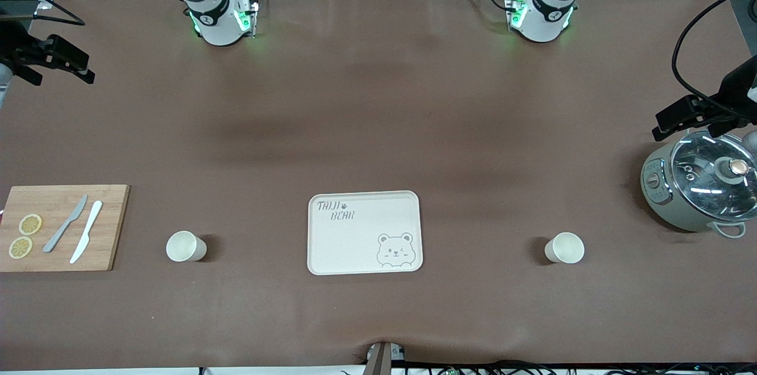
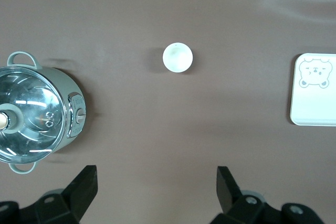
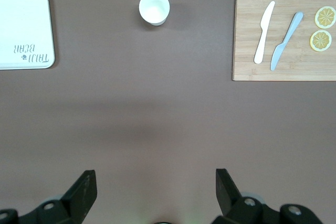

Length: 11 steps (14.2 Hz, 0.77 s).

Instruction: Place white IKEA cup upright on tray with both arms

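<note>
The cream tray (image 1: pixel 349 245) with lettering lies near the front camera at the table's middle, with nothing on it. One white cup (image 1: pixel 185 246) stands upright beside it toward the right arm's end, and it also shows in the right wrist view (image 3: pixel 154 8). A second white cup (image 1: pixel 565 248) stands upright toward the left arm's end, and it also shows in the left wrist view (image 2: pixel 177 57). My left gripper (image 2: pixel 156 170) (image 1: pixel 680 118) is open and empty, high in the air beside the pot. My right gripper (image 3: pixel 155 172) is open and empty, high at the table's other end (image 1: pixel 71 64).
A wooden cutting board (image 1: pixel 112 209) with two knives and two lemon slices lies at the right arm's end. A grey pot with a glass lid (image 1: pixel 704 186) stands at the left arm's end, under my left gripper's side.
</note>
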Tool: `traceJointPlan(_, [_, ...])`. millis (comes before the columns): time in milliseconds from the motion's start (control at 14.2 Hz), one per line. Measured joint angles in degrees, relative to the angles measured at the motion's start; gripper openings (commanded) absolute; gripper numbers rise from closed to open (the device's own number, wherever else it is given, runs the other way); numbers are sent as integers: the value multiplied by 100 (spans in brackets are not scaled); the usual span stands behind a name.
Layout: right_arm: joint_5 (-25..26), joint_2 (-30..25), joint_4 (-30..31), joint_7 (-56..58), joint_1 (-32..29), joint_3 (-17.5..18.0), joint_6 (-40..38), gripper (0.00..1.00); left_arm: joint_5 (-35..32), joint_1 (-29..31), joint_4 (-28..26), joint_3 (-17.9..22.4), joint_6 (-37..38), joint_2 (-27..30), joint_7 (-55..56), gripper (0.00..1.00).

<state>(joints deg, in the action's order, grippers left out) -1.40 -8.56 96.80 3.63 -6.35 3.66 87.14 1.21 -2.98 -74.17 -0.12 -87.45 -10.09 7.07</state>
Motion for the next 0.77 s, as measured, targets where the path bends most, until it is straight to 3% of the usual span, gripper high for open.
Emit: traceJointPlan(773, [0,115,2,-62,0,-1,17,100,0,158,-147,21,0,-14,-2,100])
